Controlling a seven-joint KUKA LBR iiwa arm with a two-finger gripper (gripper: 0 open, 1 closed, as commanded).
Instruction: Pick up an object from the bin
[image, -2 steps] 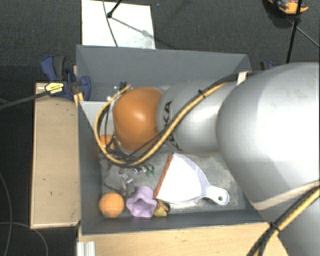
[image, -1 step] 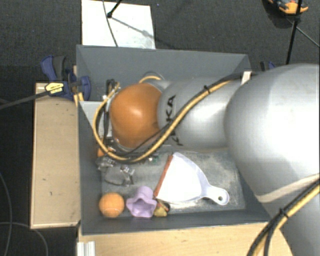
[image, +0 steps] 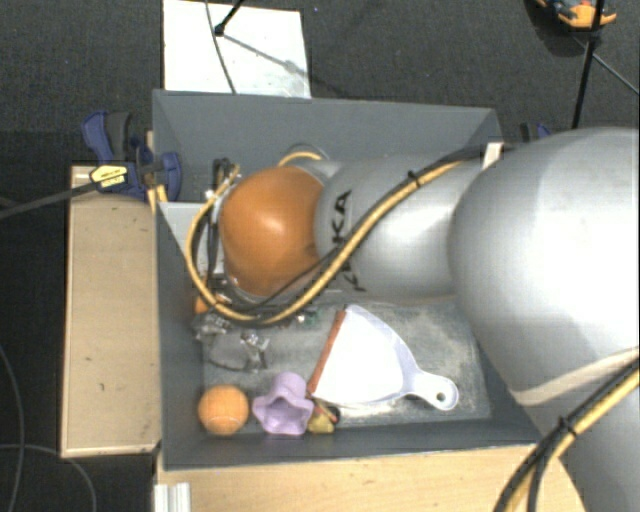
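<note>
The arm's orange wrist cover (image: 268, 232) hangs over the bin (image: 180, 400), up and to the left of a white plastic scoop (image: 372, 372) that lies on the bin floor. Below the cover, the metal pincer (image: 236, 344) sits low over bare grey floor, left of the scoop and apart from it. Whether the pincer is open or closed cannot be told from this angle, since its parts merge with the cables and the shadow under the cover. Nothing can be seen held in it.

The scoop lies with its short handle pointing to the lower right, and a thin reddish-brown edge (image: 326, 364) runs along its left side. Just off the scoop's lower left corner lies a crumpled lilac piece (image: 284, 406), soft-looking and folded. Between that piece and the scoop is a small yellowish-brown thing (image: 322, 421), too small to name. Farther left of the scoop, beside the lilac piece, rests an orange ball (image: 222, 410). The ball lies nearest the pincer, just below it in the view and not touching it.
</note>
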